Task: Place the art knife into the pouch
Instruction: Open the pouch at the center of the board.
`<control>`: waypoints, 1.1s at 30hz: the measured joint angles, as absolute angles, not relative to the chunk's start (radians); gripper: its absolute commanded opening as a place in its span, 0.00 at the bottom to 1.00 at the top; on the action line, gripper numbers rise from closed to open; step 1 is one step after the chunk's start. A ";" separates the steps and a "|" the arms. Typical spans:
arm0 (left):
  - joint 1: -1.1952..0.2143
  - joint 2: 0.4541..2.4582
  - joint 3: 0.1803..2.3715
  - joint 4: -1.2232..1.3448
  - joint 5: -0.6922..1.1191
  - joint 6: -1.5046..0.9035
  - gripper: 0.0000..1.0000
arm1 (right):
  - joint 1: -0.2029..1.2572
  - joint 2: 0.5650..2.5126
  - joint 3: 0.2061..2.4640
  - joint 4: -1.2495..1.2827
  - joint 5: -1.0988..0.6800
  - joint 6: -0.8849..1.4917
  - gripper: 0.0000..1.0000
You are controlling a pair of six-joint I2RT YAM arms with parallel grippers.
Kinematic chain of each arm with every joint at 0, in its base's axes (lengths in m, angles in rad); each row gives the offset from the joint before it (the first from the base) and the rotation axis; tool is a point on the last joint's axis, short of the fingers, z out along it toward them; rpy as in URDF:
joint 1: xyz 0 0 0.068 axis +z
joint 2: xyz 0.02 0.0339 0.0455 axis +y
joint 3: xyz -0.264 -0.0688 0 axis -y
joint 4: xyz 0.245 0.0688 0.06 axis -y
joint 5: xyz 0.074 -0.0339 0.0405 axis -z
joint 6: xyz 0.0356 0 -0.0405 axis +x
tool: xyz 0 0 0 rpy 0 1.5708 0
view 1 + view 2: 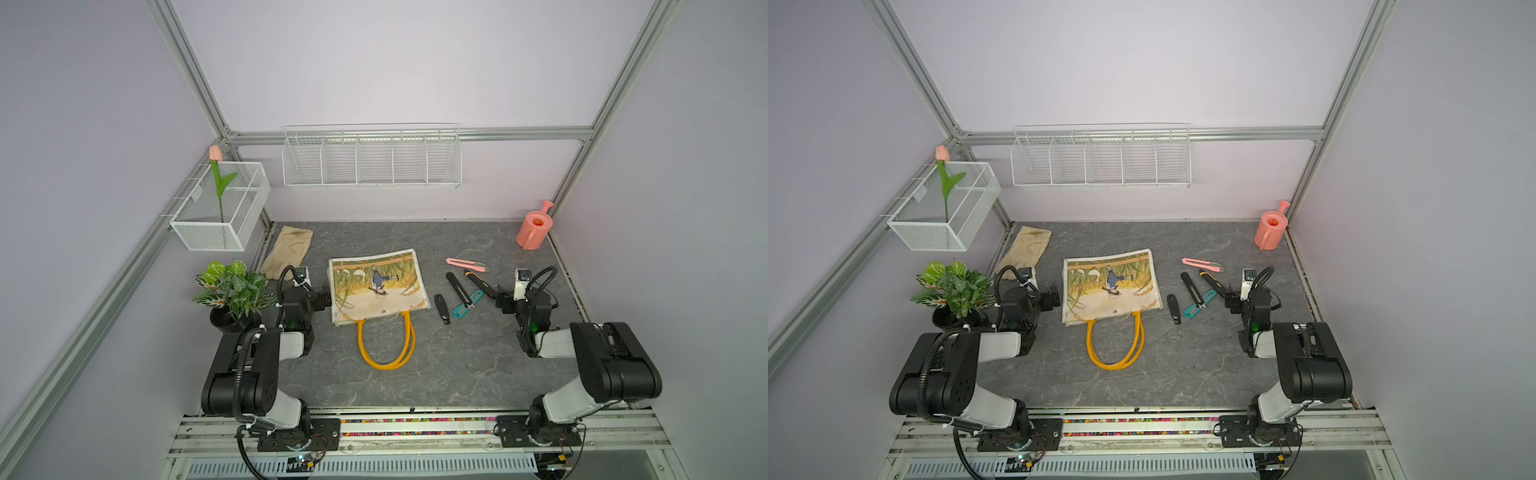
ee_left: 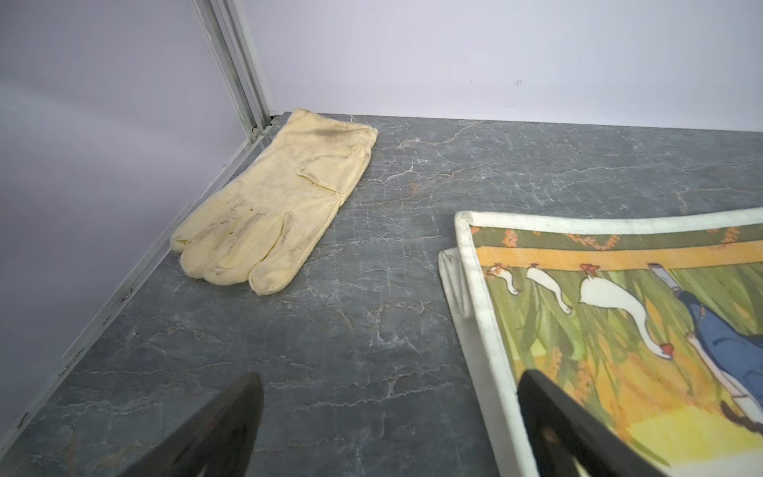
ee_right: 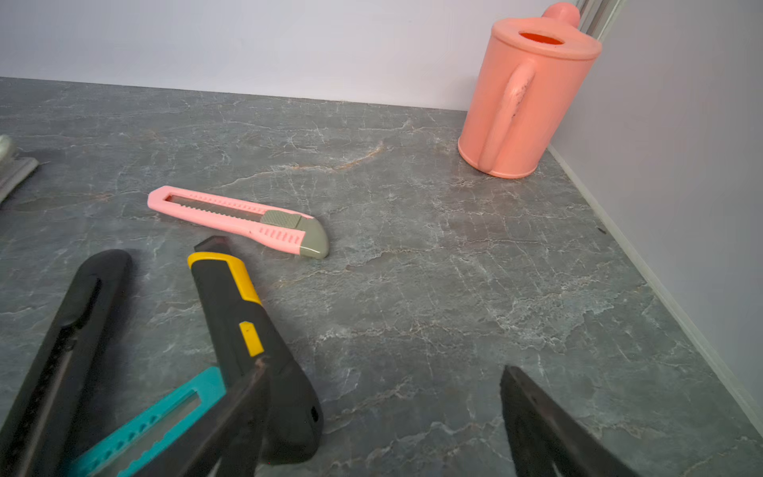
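In both top views the pouch (image 1: 378, 286) is seen lying flat at frame centre, with the art knives (image 1: 459, 289) laid just right of it, none held. The left gripper (image 2: 388, 376) is shown spread at the pouch's left edge. The right gripper (image 3: 384, 367) is likewise spread, with the black-and-yellow knife (image 3: 247, 330) partly covered by one finger.

Left arm (image 1: 257, 386) and right arm (image 1: 615, 365) have black joints, white shells, ribbed black cables (image 1: 239, 374).

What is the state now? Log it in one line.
left tool: open, empty, by pouch | right tool: open, empty, by knives | pouch: flat | knives: outside pouch
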State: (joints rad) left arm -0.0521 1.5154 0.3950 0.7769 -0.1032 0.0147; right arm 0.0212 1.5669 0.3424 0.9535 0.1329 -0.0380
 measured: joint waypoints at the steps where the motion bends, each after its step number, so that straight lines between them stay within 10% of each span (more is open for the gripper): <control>1: -0.052 1.515 0.395 0.777 -0.103 0.015 0.99 | 0.021 1.567 0.342 0.953 0.133 -0.038 0.89; 25: -0.034 1.512 0.418 0.747 -0.113 -0.004 0.99 | 0.030 1.565 0.342 0.957 0.241 -0.019 0.89; 33: -0.134 1.220 0.456 0.545 -0.186 0.026 0.99 | 0.061 1.556 0.332 0.967 0.324 -0.019 0.89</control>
State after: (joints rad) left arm -0.1337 1.2201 0.4561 0.5449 -0.1864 0.0261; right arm 0.0608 1.5558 0.3325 0.9668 0.3244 -0.0185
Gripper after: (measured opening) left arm 0.986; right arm 0.887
